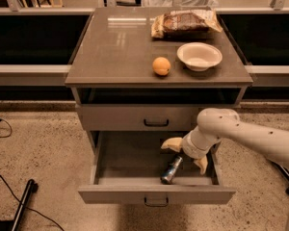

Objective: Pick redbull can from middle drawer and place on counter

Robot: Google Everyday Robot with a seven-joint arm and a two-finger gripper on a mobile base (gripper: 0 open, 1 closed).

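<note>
1. One step looks done: the middle drawer [130,159] stands pulled out, and the redbull can [171,170] lies on its side on the drawer floor, towards the right front.
2. Jaws hang over the drawer's right part, just above the can's far end, spread wide and holding nothing.
3. Left, by my judgement: closing on the can, lifting it, and setting it on the table [115,47], where an orange [161,66], a bowl [199,56] and a snack bag [185,22] sit.

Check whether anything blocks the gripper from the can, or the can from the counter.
Nothing visible does. The open gripper hangs just above the can in the drawer. The counter holds an orange, bowl and bag, centre to right.
</note>
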